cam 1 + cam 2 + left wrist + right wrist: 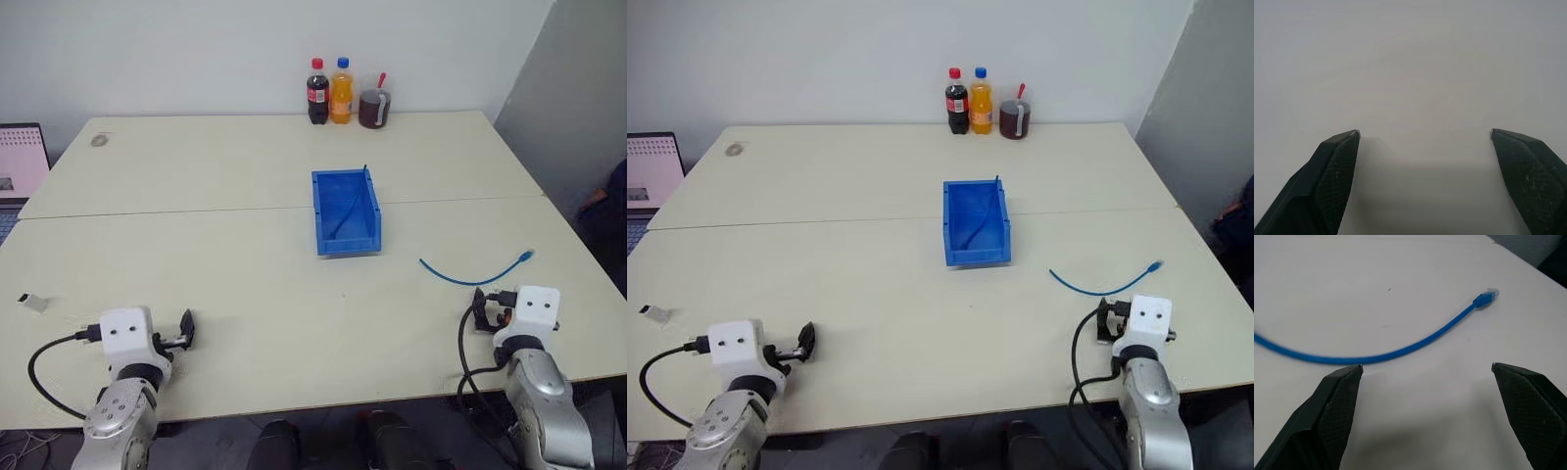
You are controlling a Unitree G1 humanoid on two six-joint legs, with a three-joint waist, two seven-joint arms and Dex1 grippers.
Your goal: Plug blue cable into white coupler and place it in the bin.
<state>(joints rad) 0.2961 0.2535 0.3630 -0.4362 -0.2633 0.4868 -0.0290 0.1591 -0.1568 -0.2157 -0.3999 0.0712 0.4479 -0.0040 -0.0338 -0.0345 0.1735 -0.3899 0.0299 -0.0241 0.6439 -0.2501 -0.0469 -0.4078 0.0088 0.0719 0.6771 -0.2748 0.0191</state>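
Blue bin [346, 212] at the middle of a cream table [245, 264], both grippers apart and empty.

A thin blue cable lies inside the bin, one end leaning over its back wall. A second blue cable [477, 271] curves loose on the table to the right, just ahead of the right gripper [1427, 369]. The small white coupler [33, 302] sits near the left edge, beside the left gripper [1425, 134]. Two bottles [329, 92] and a dark cup [373, 108] stand at the far edge.
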